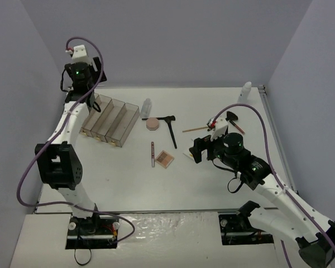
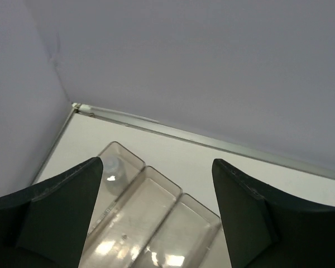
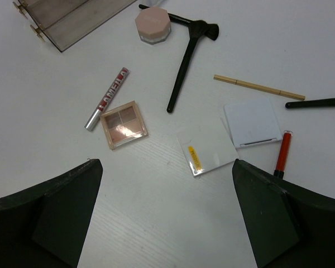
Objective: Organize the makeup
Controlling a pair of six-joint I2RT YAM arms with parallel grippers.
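Observation:
The makeup lies spread across the middle of the table. A pink compact (image 1: 152, 124), black brush (image 1: 170, 127), lip pencil (image 1: 152, 154) and square palette (image 1: 165, 159) sit left of my right gripper (image 1: 197, 149), which is open and empty above the table. In the right wrist view (image 3: 166, 164) I see the palette (image 3: 123, 123), a yellow-labelled pad (image 3: 207, 148), a white pad (image 3: 252, 123), a tan pencil (image 3: 259, 86) and a red pencil (image 3: 282, 151). My left gripper (image 1: 78, 92) is open and empty, raised above the clear organizer (image 1: 109, 123). A small bottle (image 2: 110, 167) lies in its end compartment.
A clear bottle (image 1: 146, 106) lies beside the organizer's far end. A second black brush (image 1: 233, 119) lies at the right, and a white bottle (image 1: 245, 92) stands near the back right corner. Walls close the left, back and right sides.

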